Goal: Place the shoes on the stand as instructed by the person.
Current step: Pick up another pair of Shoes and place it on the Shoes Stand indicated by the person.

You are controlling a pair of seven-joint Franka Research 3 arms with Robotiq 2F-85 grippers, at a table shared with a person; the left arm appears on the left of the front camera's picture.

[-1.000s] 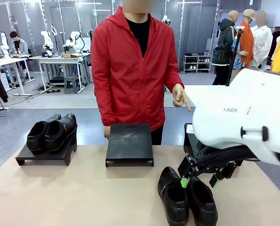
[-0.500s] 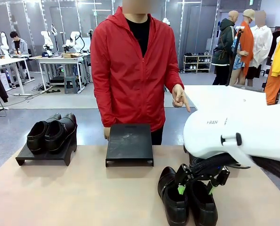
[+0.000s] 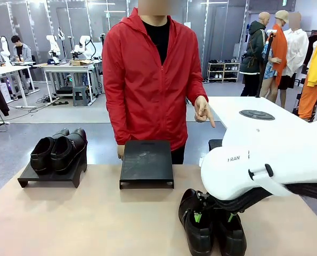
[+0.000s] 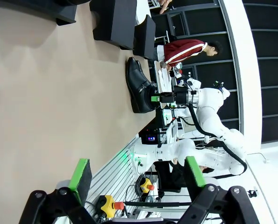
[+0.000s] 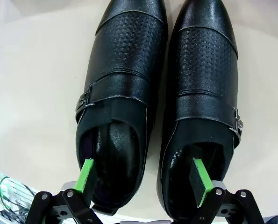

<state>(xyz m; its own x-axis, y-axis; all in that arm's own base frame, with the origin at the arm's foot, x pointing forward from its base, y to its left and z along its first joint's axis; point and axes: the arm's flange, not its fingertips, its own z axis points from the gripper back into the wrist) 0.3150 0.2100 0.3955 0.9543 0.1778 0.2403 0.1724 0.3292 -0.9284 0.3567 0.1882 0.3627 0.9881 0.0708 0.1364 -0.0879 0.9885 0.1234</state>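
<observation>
Right hand (image 5: pixel 142 164), open wide and empty, seemingly straddles inner walls of the shoes (image 5: pixel 129 70); sink deeper before pinching; stand (image 3: pixel 146 160) at 11 o'clock.

Down comes the right arm (image 3: pixel 265 160), swinging lower and in toward the middle, and the right hand (image 3: pixel 213 217) drops with it. A second ago it hung above and a little off the pair of shoes (image 3: pixel 196 237) on the tabletop; now it sits right down on them. One green finger (image 5: pixel 86 175) now dips at the mouth of one shoe, the other at its partner's. Well beyond the hand, a person in orange trousers (image 3: pixel 309 98) is in sight.
</observation>
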